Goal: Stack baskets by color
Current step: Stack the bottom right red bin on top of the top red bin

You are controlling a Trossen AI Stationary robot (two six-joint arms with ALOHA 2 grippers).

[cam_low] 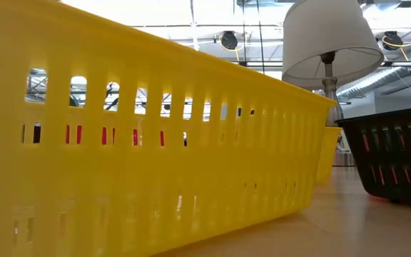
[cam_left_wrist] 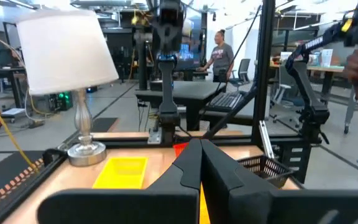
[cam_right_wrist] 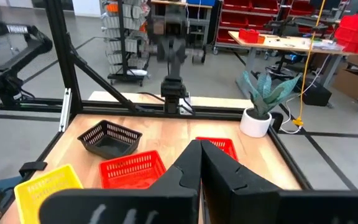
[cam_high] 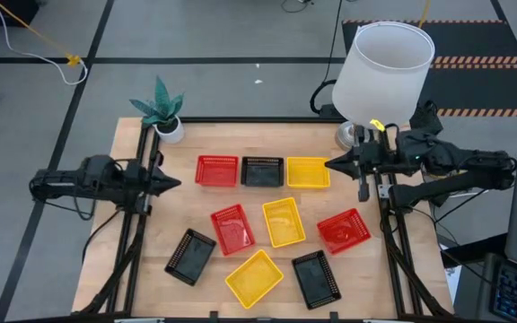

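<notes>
Meanwhile, nine baskets [cam_high: 284, 221] lie between both closed hands.

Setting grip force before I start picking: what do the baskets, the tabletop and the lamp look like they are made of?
Baskets, e.g. the yellow basket: looks like thin moulded plastic, smooth and slightly glossy, walls pierced by rows of slots.
Tabletop: light wood, apparently a plank or butcher-block surface with visible grain lines, matte.
Lamp: the shade looks like white fabric or paper; the base looks like shiny metal.

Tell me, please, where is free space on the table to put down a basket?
Bare wood lies left of the red basket, toward the potted plant, and along the near-left corner beside the black basket. The middle is crowded with scattered baskets.
</notes>
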